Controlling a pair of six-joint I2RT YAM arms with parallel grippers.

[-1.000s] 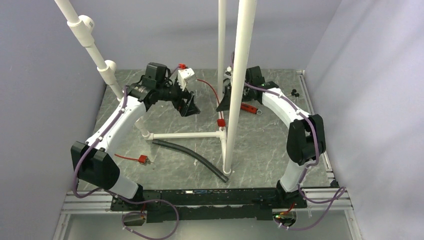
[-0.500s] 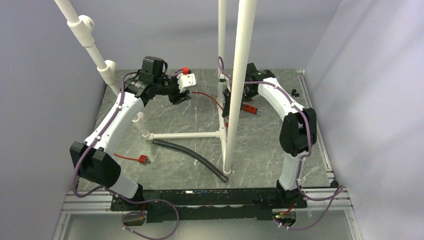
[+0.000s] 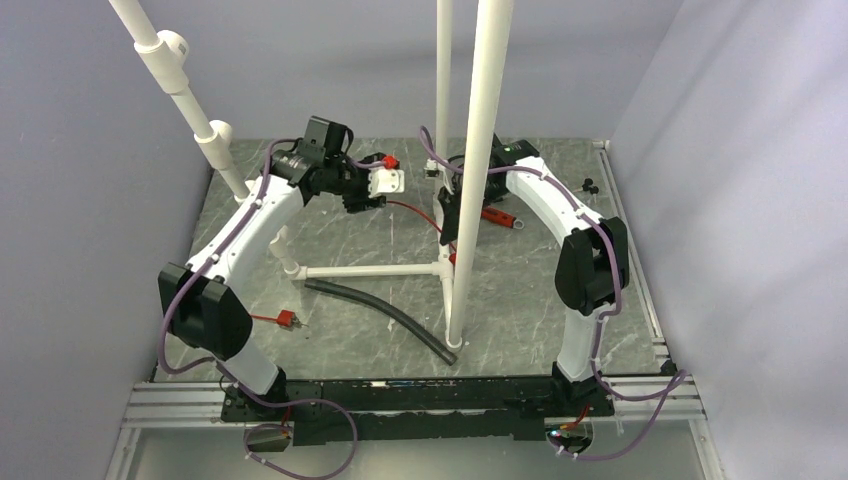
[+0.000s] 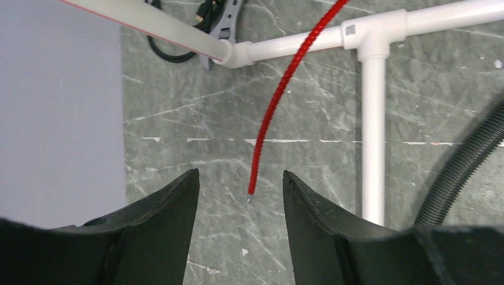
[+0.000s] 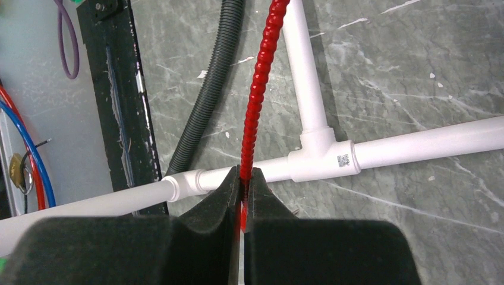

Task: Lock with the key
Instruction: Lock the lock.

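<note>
Progress looks early: the right gripper (image 5: pixel 241 193) is clamped on the red cable (image 5: pixel 259 83) above the white pipe frame (image 5: pixel 309 119). The left gripper (image 4: pixel 239 181) hangs with its jaws apart on either side of the cable's bare free end, touching nothing. A small red-tagged piece (image 3: pixel 285 319), possibly the key, lies untouched on the table (image 3: pixel 330 230) well apart from both arms, so I judge the end must yet be caught and seated, and the key fetched and turned.
</note>
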